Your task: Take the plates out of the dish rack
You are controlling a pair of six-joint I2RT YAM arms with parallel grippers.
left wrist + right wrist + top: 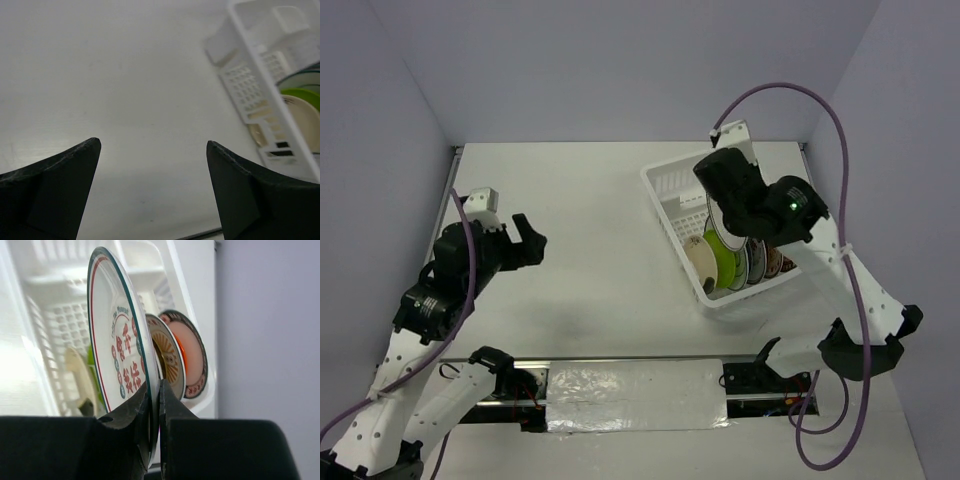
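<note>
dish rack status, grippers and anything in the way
Right gripper shut on teal-rimmed plate, upright at the dish rack. Left gripper open over the table. Other plates close behind; nothing blocking.

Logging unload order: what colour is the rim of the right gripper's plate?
The plate rim is teal, a thin red line inside; best in right wrist view.

- Dish rack: white slotted basket, desk's right side.
- Cream plate, lime green plate, brown-patterned plate, orange-red plate: on edge inside, near end.
- Teal-rimmed plate, red lettering: upright, rim pinched by right gripper.
</note>
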